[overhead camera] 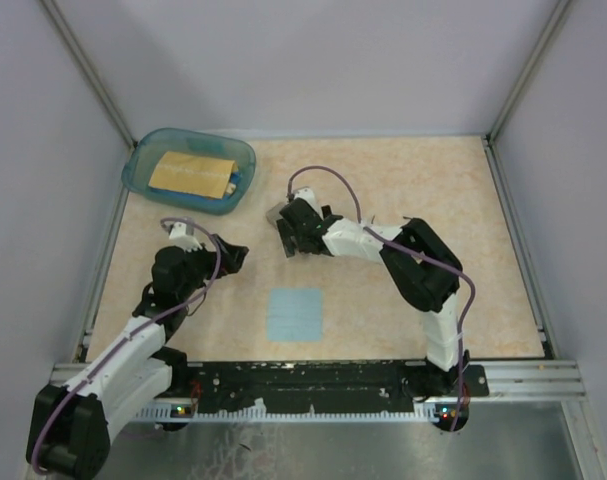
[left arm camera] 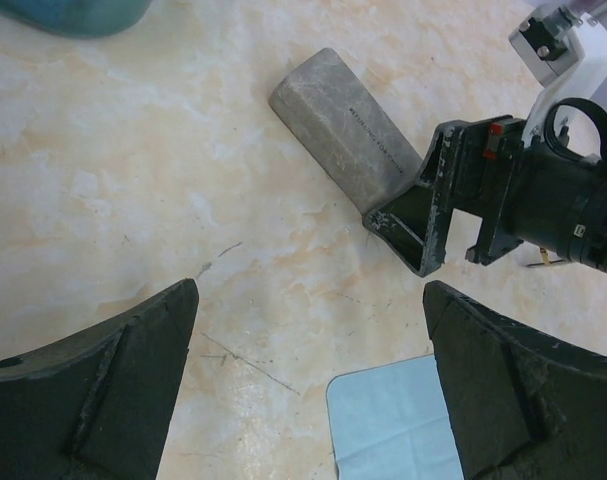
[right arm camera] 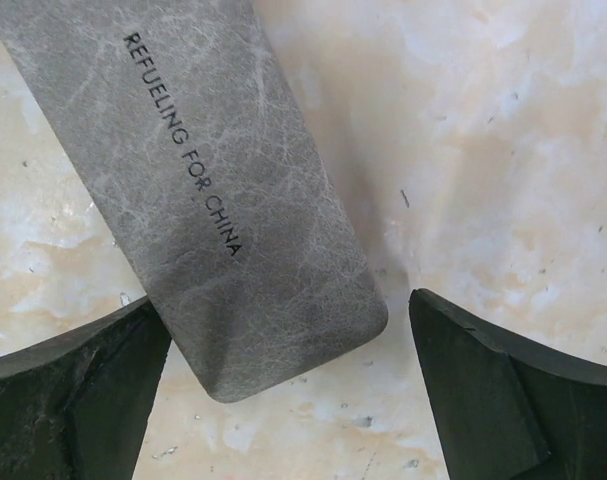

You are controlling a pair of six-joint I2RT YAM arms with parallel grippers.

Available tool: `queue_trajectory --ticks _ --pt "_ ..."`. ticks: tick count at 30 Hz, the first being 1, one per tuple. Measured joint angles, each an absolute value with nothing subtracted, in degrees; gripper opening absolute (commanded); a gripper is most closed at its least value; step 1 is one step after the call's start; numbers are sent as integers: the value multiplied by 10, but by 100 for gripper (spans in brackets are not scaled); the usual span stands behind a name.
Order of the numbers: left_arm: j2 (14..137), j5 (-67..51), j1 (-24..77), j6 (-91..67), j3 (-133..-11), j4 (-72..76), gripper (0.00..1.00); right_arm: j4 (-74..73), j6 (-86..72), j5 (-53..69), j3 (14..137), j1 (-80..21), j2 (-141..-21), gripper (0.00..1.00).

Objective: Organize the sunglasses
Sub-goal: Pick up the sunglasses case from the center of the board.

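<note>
Right wrist view shows the case's printing: right tool (right arm camera: 283,305) gapes astride the closed grey case (right arm camera: 233,200). Left tool (left arm camera: 308,300) wide apart, empty. Whereabouts of the sunglasses cannot be told.

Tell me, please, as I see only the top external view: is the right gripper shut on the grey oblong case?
Observer: No. The right wrist view shows the right gripper open, with the end of the grey oblong marbled case inside its gap.
Operator: Is this case open or shut?
Observer: Shut, with "REFUELING FOR CHINA" printed on its lid.
Operator: And the left gripper?
Observer: The left gripper is open and holds nothing, near the light blue square cloth.
</note>
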State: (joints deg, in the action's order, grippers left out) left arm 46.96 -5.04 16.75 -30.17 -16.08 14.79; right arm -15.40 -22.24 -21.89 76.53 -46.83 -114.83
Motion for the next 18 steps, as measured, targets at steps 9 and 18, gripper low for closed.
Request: queue_trajectory --ticks 9,18 --pt "474 -71 168 -299 -163 159 100 -102 -132 -164 765 -448 -1148 99" --pt "489 -76 168 -297 -163 166 100 -87 -93 -124 769 -441 -1150 86"
